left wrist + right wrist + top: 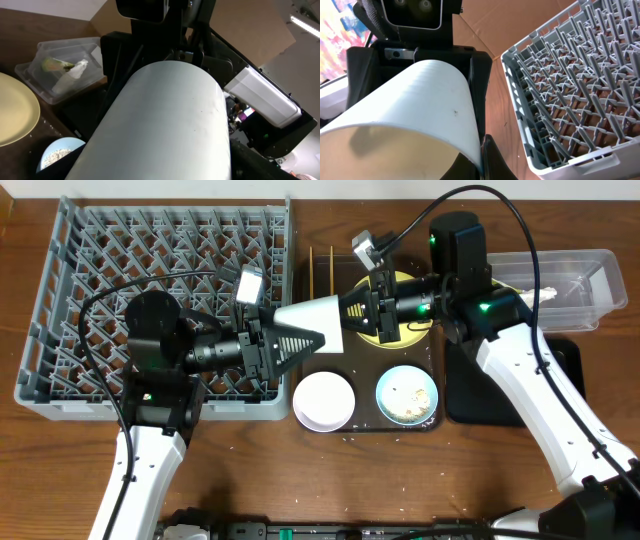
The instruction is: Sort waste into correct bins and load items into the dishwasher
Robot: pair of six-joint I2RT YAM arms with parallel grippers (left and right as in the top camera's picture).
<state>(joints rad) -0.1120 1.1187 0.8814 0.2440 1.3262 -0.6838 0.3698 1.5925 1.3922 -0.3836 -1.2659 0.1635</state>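
1. Cup [312,320], above the brown tray [365,385]: plain white.
2. Brown tray: dark, flecked with pale crumbs.
3. Plate [15,115] on the brown tray: pale yellow, no pattern.
4. White bowl [323,400] on it: plain.
5. Blue bowl [383,385] on it: light blue, speckled with beige crumbs [408,402].
6. Chopsticks [322,270] on it: light wood.
7. Rack [150,270], left of the brown tray: grey lattice.
8. Tub [590,280], right of it: clear, showing a green-and-orange wrapper [55,64] and a white napkin [70,77].
9. Black tray [565,375], right of it: glossy.
10. Table [400,480]: brown wood grain.
11. Arms [540,405]: white and black, with green lights.
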